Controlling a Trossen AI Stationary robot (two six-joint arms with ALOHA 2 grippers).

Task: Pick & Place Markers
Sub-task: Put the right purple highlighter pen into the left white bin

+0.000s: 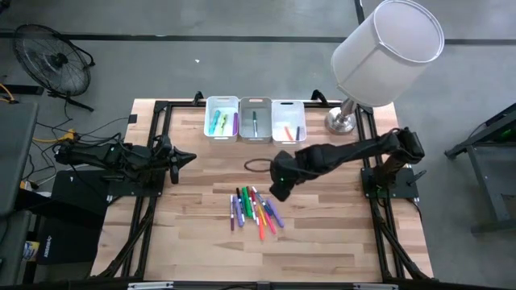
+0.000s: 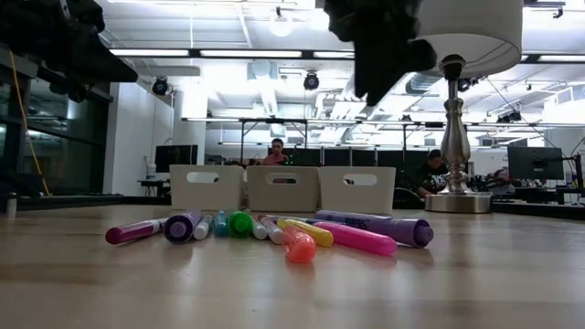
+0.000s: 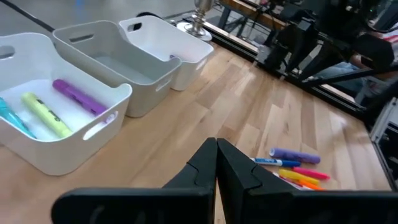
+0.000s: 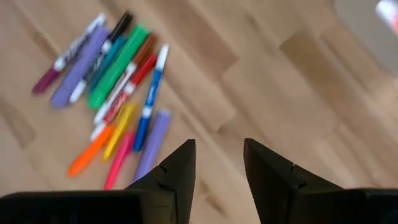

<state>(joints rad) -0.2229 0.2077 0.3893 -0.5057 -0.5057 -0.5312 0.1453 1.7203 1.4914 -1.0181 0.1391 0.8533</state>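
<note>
Several markers (image 1: 255,209) lie in a loose pile on the wooden table, in green, purple, teal, red, orange, pink and yellow; they also show in the low view (image 2: 274,236) and the right wrist view (image 4: 118,87). My right gripper (image 1: 278,192) hovers open just right of the pile's far end, above the table, touching nothing (image 4: 217,165). My left gripper (image 1: 190,157) is shut and waits at the table's left side (image 3: 216,163). Three bins (image 1: 255,119) stand in a row at the far edge; the left bin (image 3: 56,118) holds purple, yellow and teal markers.
A lamp with a white shade (image 1: 387,52) and metal base (image 1: 342,121) stands at the far right corner. A dark loop of cable hangs from my right arm above the table. The middle bin (image 1: 255,121) and right bin (image 1: 289,122) hold a marker or two. People sit in the room beyond (image 2: 276,151).
</note>
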